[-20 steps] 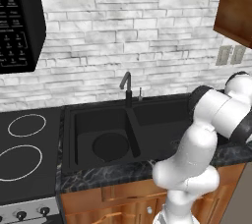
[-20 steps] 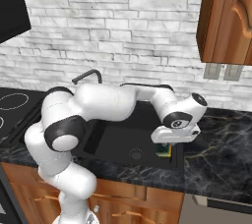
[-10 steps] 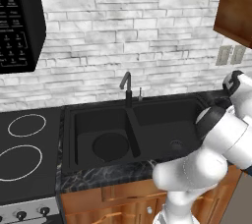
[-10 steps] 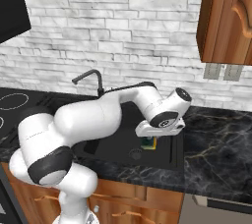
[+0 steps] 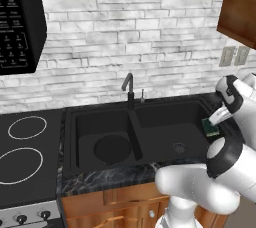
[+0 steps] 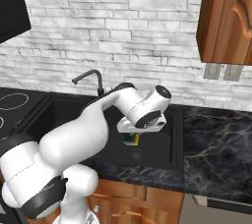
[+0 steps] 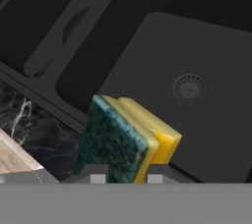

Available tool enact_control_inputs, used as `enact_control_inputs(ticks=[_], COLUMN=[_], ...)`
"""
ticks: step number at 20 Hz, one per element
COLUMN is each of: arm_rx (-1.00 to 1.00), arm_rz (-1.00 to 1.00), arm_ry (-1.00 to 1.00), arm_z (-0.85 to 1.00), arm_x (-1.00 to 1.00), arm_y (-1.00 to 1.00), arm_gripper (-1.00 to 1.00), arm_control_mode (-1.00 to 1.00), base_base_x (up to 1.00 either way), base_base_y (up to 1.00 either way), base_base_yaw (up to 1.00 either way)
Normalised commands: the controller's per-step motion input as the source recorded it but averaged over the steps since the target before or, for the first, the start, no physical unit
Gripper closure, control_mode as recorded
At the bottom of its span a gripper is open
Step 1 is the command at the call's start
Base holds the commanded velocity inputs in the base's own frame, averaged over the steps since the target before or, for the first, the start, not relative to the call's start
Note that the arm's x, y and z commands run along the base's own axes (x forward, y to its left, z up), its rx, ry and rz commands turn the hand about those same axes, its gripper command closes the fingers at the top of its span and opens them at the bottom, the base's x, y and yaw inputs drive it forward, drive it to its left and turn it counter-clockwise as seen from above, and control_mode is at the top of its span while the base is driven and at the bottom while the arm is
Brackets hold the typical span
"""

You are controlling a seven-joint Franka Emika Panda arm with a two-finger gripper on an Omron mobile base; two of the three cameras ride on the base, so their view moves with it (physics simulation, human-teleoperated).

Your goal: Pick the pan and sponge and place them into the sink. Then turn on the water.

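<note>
White brick wall point(image 5: 140, 37), wooden cabinets point(image 6: 224, 16), dark marble counter point(image 6: 216, 144)

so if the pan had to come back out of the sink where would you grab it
Probably the rim. The pan lies flat on the floor of the sink's left basin, a shallow round disc with no handle discernible here. Come straight down from above and pinch the edge nearest the basin's middle, away from the walls. The gripper holds the sponge now.

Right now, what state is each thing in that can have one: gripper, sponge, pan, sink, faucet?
gripper: shut on the sponge
sponge: held in the air above the right basin
pan: lying in the left basin
sink: right basin bare, round drain visible
faucet: no water stream visible
</note>
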Motion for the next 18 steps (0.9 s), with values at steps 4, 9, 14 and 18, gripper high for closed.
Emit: enact_control_inputs(ticks=[4,9,14,18], arm_rx=[0.04,0.04,0.05,0.05], arm_rz=[0.0,0.0,0.0,0.0], arm_ry=[0.0,0.0,0.0,0.0], arm_z=[0.08,0.06,0.05,0.05], arm_x=[0.0,0.0,0.0,0.0], arm_y=[0.6,0.6,0.59,0.57], arm_gripper=[1.0,1.0,1.0,1.0], arm_control_mode=[-1.0,-1.0,-1.0,-1.0], base_base_x=[0.0,0.0,0.0,0.0], base_base_y=[0.0,0.0,0.0,0.0], base_base_yaw=[0.0,0.0,0.0,0.0])
